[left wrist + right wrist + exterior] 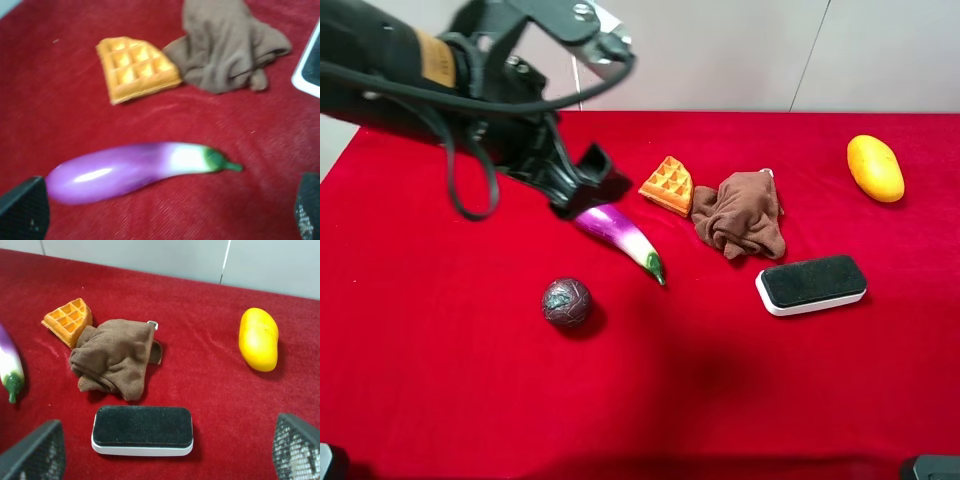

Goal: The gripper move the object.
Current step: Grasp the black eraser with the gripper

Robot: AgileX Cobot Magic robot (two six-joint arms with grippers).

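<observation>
The left hand [582,186] is released, its 2 fingers spread wide over the fat end of the purple eggplant [618,232]. The right hand [165,459] is also released. The eraser [811,284] lies flat on the red surface [440,380] in front of it, untouched, just beside the brown cloth [740,213].

You have bare table [720,400] along the near edge, right up to the eraser [811,285]. On its far side the cloth [740,212] lies just beside it; eggplant [620,232] and ball [566,301] lie well apart, toward the left edge.
</observation>
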